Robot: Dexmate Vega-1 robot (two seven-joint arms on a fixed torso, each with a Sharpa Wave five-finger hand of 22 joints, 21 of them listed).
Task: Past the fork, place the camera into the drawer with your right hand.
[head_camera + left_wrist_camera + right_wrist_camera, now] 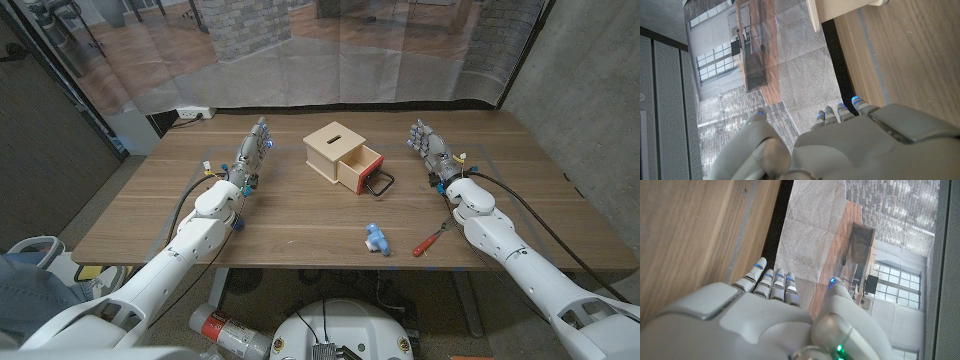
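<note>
A small blue and white object, the camera [376, 239], lies near the table's front edge, right of centre. Just to its right lies a thin red-handled fork [430, 242]. The wooden box [334, 147] stands mid-table, its red-fronted drawer [362, 168] pulled out toward me with a black wire handle [380, 184]. My right hand [427, 145] is open at the far right of the table, well behind the fork, and holds nothing. My left hand [252, 152] is open to the left of the box, holding nothing. Both wrist views show the backs of my hands [840, 145] [755, 320] with fingers stretched out.
The wooden table [300, 220] runs to a far edge just beyond both hands, with a translucent curtain [330, 60] behind it. A power strip [192, 114] lies past the far left corner. Bare wood separates the drawer from the camera.
</note>
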